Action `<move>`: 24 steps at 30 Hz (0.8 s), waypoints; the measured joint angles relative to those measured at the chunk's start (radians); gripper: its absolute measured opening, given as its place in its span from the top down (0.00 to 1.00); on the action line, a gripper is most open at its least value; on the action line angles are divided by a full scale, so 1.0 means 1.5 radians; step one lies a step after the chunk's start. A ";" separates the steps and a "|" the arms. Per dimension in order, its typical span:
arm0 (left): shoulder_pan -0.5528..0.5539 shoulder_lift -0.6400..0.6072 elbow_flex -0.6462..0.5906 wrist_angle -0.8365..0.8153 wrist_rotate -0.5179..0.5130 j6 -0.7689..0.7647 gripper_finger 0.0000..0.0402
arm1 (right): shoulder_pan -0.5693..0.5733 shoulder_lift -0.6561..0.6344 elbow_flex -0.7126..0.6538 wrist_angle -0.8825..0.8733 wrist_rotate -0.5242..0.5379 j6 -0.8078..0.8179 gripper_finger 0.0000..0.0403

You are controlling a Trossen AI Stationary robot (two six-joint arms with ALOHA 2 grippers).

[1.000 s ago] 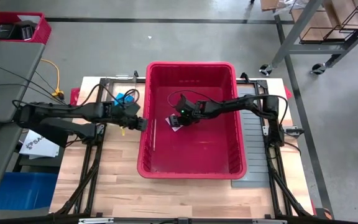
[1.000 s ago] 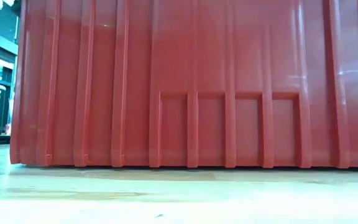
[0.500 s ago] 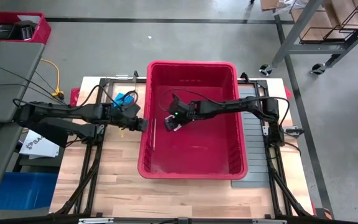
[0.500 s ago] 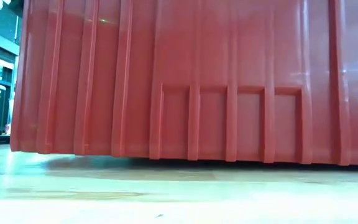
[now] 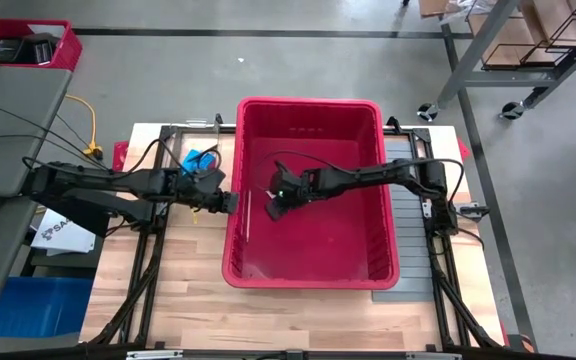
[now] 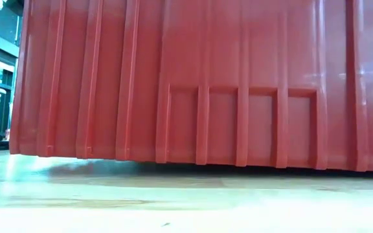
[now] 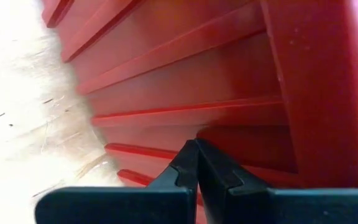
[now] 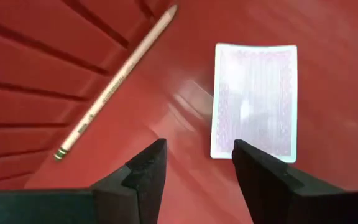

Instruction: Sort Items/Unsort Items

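Right now right gripper (image 8: 196,163) jaws gape empty over card (image 8: 254,99) in bin (image 5: 308,112); tilt to catch an edge. Left gripper (image 7: 196,163) closed, pressing bin's wall.

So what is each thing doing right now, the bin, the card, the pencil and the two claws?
Red bin: on the table, one end tipped up slightly.
Card: lying flat on the bin floor.
Pencil: lying at the foot of the bin's wall.
Left gripper: shut, against the bin's outer wall.
Right gripper: open, above the card, holding nothing.
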 joint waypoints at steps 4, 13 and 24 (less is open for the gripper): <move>-0.001 -0.011 0.000 0.001 -0.011 -0.005 1.00 | 0.010 0.000 0.000 -0.004 0.008 0.000 0.56; -0.002 -0.036 0.000 0.009 -0.017 -0.005 1.00 | 0.011 -0.002 0.069 -0.042 0.023 -0.036 0.56; -0.003 -0.114 0.017 0.434 -0.018 0.029 1.00 | -0.004 -0.003 0.269 -0.283 0.108 -0.185 0.56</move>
